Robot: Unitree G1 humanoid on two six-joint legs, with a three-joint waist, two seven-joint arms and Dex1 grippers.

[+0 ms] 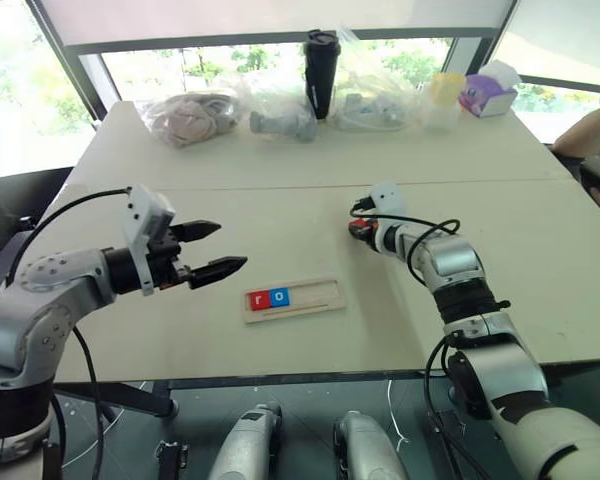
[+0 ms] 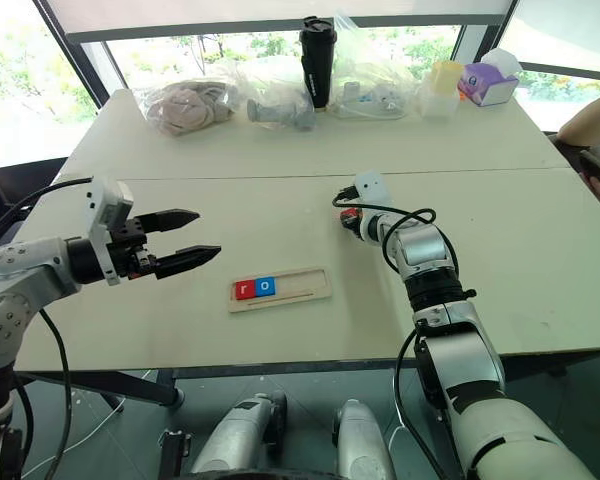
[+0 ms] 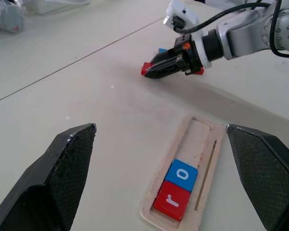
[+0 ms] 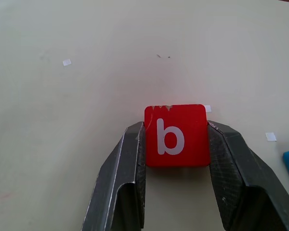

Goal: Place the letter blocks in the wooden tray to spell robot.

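Left gripper [image 1: 211, 250] hangs wide open left of the wooden tray [image 1: 315, 301], which has r and o at its left end, while the right gripper [image 4: 176, 144] pinches the red b block [image 4: 175, 135] farther right, so a shallow edge grip could let it slip or twist.

A robotics test room or lab in an office-like building: a plain pale tabletop [image 1: 280, 170] stands before large windows [image 1: 10, 80] with dark frames and greenery outside. Far beyond the right gripper [image 1: 357, 229], along the window edge, lie clear plastic bags of props [image 1: 195, 115], a black tumbler [image 1: 321, 70] and a tissue box [image 1: 488, 92]. Loose black cables [image 1: 50, 225] trail over the robot's arms.
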